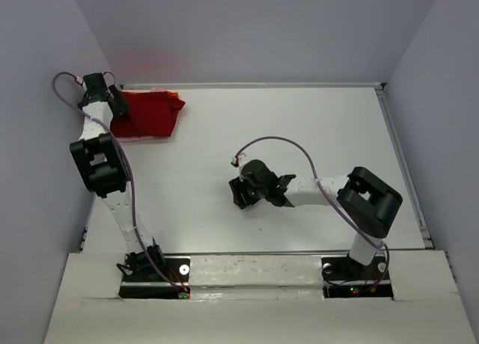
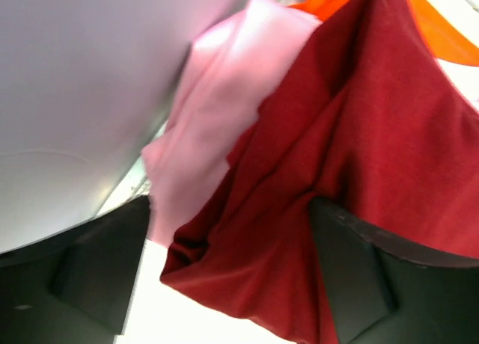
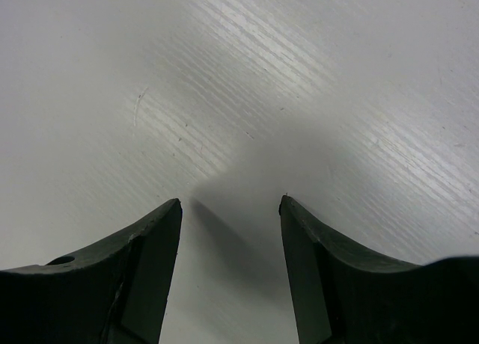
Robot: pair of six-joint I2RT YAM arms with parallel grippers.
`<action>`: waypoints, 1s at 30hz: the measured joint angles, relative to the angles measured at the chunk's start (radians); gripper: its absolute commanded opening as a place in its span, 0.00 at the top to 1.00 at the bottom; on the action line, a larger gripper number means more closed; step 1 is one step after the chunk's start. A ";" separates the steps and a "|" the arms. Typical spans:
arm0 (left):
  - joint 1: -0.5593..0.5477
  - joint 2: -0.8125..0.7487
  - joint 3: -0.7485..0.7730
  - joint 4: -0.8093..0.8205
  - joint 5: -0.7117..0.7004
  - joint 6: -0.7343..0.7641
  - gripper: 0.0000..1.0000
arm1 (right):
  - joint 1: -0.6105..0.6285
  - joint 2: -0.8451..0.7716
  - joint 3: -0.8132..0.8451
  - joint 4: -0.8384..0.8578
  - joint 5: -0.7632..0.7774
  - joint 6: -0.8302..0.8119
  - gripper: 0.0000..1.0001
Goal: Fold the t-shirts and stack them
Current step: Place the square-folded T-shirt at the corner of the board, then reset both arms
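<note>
From above, the left gripper (image 1: 116,105) sits at the table's (image 1: 299,120) far-left corner, over the crimson t-shirt (image 1: 150,114). The right gripper (image 1: 238,193) hovers mid-table. Left wrist view: jaws spread wide, pinching nothing, crimson cloth bunched between them. Only here do the pink t-shirt (image 2: 213,112) and orange t-shirt (image 2: 441,30) show clearly beside it. Right wrist view: jaws partly apart, empty, over white tabletop.

Colours and patterns, overhead and wrist views.
Dark crimson red cloth t-shirt (image 2: 359,172), plain, unprinted; light pink cloth t-shirt (image 2: 217,112), plain; bright orange-red cloth t-shirt (image 2: 438,26), plain; flat white table top (image 1: 299,127), faint grey brushed streaks; pale lavender side walls (image 1: 262,30), unpatterned.
</note>
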 measured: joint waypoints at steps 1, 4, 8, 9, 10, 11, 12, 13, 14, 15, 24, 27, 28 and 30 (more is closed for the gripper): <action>0.000 0.001 0.000 -0.002 -0.014 0.001 0.02 | 0.000 -0.002 -0.002 0.000 0.000 0.000 0.39; 0.000 0.001 0.000 -0.008 -0.048 -0.002 0.02 | 0.000 -0.004 -0.005 -0.001 -0.001 0.000 0.39; -0.002 0.000 0.001 -0.008 -0.057 -0.011 0.02 | 0.000 -0.013 -0.014 -0.003 -0.001 0.000 0.39; -0.002 -0.003 0.002 -0.009 -0.051 -0.014 0.02 | 0.000 -0.016 -0.017 -0.003 -0.002 0.000 0.39; -0.002 -0.007 0.002 -0.011 -0.043 -0.018 0.02 | 0.000 -0.019 -0.019 -0.005 -0.002 0.000 0.39; -0.002 -0.014 0.003 -0.013 -0.034 -0.020 0.02 | 0.000 -0.021 -0.022 -0.005 -0.002 0.000 0.39; -0.002 -0.024 0.006 -0.015 -0.023 -0.022 0.02 | 0.000 -0.023 -0.023 -0.008 -0.002 0.000 0.39; -0.002 -0.032 0.008 -0.015 -0.008 -0.024 0.02 | 0.000 -0.026 -0.024 -0.010 -0.002 0.000 0.39; -0.002 -0.048 0.012 -0.016 0.009 -0.027 0.02 | 0.000 -0.029 -0.027 -0.016 -0.002 0.000 0.39; -0.003 -0.065 0.013 -0.016 0.022 -0.029 0.02 | 0.000 -0.032 -0.029 -0.019 -0.002 0.000 0.39; -0.094 -0.368 0.013 0.024 0.102 -0.024 0.02 | 0.000 -0.069 -0.030 -0.098 0.021 -0.005 0.38; -0.188 -0.465 0.005 0.057 0.109 -0.007 0.01 | 0.000 -0.090 -0.030 -0.111 0.037 -0.003 0.38; -0.227 -0.498 -0.006 0.072 0.113 0.000 0.01 | 0.000 -0.099 -0.030 -0.114 0.045 -0.002 0.38; -0.301 -0.550 -0.035 0.095 0.123 0.010 0.01 | 0.000 -0.121 -0.030 -0.119 0.067 0.005 0.38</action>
